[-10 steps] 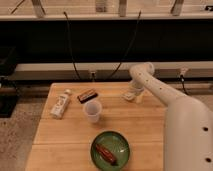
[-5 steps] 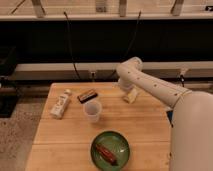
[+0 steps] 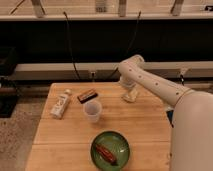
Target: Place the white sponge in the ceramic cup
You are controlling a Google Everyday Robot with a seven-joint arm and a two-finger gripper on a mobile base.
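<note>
The gripper [image 3: 128,88] hangs right over the white sponge [image 3: 129,96], claws apart. The ceramic cup [image 3: 92,110] stands near a carton [image 3: 61,103], a dark bar [image 3: 87,95] and a green plate [image 3: 122,159].

A robot test lab, it seems. Behind the wooden desk [image 3: 145,131] runs a dark wall with black cables [image 3: 68,40] hanging to a pale rail [image 3: 50,70] — metal struts [image 3: 37,7] above, speckled floor [image 3: 17,131] left of the desk. The robot arm's [image 3: 150,82] jaws sit over the desk's far right part.

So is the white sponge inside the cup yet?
No, the white sponge lies on the table right beneath the claw, well apart from the ceramic cup.
</note>
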